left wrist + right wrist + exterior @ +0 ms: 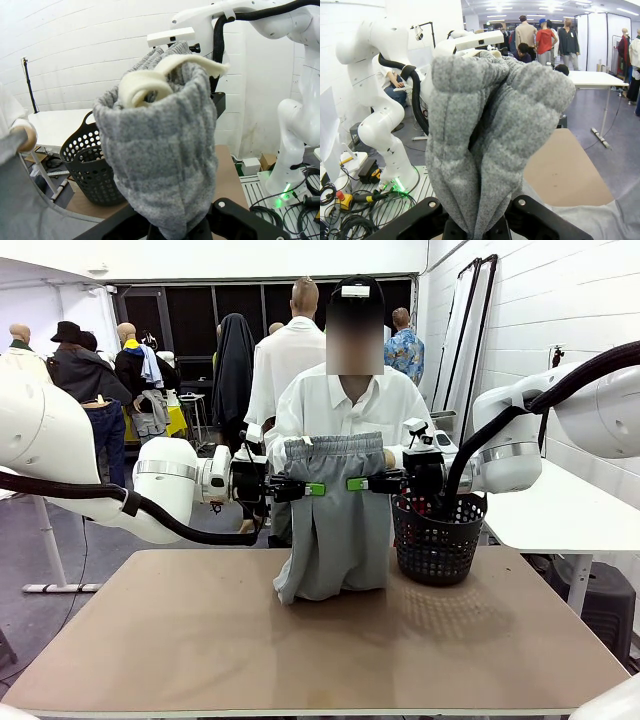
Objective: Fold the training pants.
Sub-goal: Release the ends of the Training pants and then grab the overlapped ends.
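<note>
Hanging upright in the front view, the training pants (335,530) were stretched between the left gripper (300,488) and the right gripper (365,483). Each was closed on one side of the garment just below the waistband. The person held the waistband up, one hand (391,457) at its corner. The leg ends hung down loose, beside a black perforated basket (438,540). The step looked like laying the garment down for a fold. Both grippers would do well to travel level and together, with even tension, so the legs spread flat rather than bunch.

In the left wrist view, the left gripper (175,230) was clamped on a thick bunch of the training pants (160,155). A curled cream strip (150,85), possibly a drawstring, sat at its top and could snag.

In the right wrist view, the right gripper (477,227) pinched a similar wad of the training pants (485,140) above the surface (555,170). So bulky a hold might slip under a sharp pull.
</note>
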You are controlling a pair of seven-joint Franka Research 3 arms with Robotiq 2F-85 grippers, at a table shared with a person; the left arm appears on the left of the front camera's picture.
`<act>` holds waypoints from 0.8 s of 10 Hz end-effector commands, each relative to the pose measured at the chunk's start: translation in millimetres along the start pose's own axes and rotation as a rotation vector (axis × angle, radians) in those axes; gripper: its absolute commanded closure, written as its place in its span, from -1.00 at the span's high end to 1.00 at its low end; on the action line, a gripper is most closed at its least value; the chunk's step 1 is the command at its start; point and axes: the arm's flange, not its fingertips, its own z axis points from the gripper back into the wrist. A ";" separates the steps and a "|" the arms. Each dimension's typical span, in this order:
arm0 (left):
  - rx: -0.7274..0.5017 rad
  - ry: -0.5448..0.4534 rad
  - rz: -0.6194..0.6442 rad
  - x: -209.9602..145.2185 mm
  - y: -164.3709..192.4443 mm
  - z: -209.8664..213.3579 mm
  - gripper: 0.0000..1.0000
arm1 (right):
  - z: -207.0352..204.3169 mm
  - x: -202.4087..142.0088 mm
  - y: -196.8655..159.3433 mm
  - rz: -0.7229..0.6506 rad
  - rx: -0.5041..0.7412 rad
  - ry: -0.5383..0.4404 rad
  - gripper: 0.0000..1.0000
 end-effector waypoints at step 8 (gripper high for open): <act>0.016 -0.016 0.005 2.3 -1.1 0.0 -1.00 | -0.8 2.2 1.9 0.006 0.003 0.000 -1.00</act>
